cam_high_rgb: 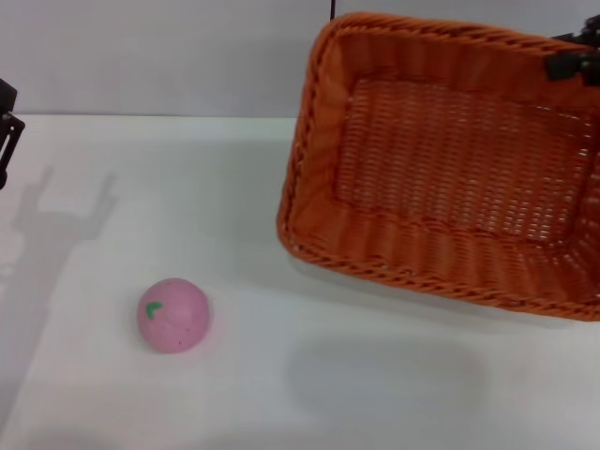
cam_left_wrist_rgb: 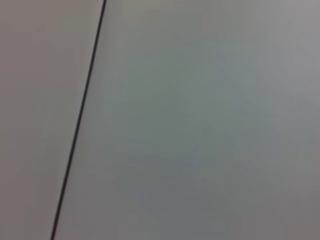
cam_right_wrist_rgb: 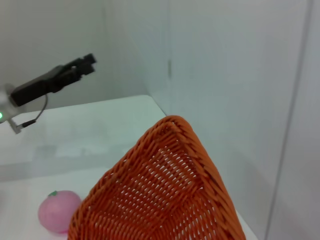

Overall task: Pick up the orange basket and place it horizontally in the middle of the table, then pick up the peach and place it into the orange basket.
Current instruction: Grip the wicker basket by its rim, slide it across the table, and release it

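The orange basket (cam_high_rgb: pixel 450 169) fills the upper right of the head view, tilted with its open mouth toward the camera and lifted off the tabletop (cam_high_rgb: pixel 309 394), with a soft shadow on the white surface below it; its right end runs past the frame edge and is cut off. At the upper right corner of that view, a dark part of the right hand (cam_high_rgb: pixel 574 58) sits on the basket's far rim, closed on the braided edge, though most of the hand lies outside the frame and its fingers are hard to make out singly. The peach (cam_high_rgb: pixel 173 315) rests on the tabletop in the lower left of the head view, well apart from the basket, its green leaf mark on the upper left. The left hand (cam_high_rgb: pixel 7 127) shows only as a dark sliver at the left edge of the head view, raised above the tabletop, with its shadow falling on the surface beside it. In the right wrist view it appears farther off in the upper left of the frame as a dark arm, but whether its fingers are apart or together cannot be told. The same view shows one corner of the basket close up and the peach partly hidden behind its rim at the lower left. The left wrist view shows only a plain pale surface crossed by a thin dark line.
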Tool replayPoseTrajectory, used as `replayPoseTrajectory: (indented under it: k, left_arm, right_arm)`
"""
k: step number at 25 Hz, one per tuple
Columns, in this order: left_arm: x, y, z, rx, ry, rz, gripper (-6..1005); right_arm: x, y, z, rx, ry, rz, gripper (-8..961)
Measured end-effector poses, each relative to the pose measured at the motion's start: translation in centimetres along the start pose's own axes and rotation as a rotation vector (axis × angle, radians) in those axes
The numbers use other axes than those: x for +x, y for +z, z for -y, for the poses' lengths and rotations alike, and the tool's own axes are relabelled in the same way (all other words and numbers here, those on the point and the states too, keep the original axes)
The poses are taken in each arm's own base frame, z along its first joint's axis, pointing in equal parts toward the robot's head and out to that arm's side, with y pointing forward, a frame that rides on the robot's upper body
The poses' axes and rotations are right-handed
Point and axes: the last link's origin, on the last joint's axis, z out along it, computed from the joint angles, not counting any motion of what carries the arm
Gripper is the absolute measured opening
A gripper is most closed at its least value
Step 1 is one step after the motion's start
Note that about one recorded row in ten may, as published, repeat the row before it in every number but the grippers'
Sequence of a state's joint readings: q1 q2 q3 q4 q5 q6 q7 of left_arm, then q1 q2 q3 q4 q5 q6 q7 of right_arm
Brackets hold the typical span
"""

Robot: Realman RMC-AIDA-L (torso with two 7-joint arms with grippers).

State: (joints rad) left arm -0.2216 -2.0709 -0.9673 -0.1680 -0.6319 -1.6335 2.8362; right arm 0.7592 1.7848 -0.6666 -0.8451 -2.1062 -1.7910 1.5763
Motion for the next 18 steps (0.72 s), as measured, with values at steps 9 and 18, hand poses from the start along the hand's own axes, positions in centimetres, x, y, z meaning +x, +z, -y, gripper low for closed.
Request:
replayPoseTrajectory:
  k: [9,18]
  left_arm:
    - [-0.2,0.0,-0.8,-0.047,-0.011,0.009,847]
    - [-0.4,-0.3,-1.3,-0.069,-0.019,0.021,846]
  right_arm:
    - [0.5,5.0,-0.4,-0.075,-0.121,0.033,163]
    - [1.4,7.3,-0.7,-0.1,-0.134,-0.01,163]
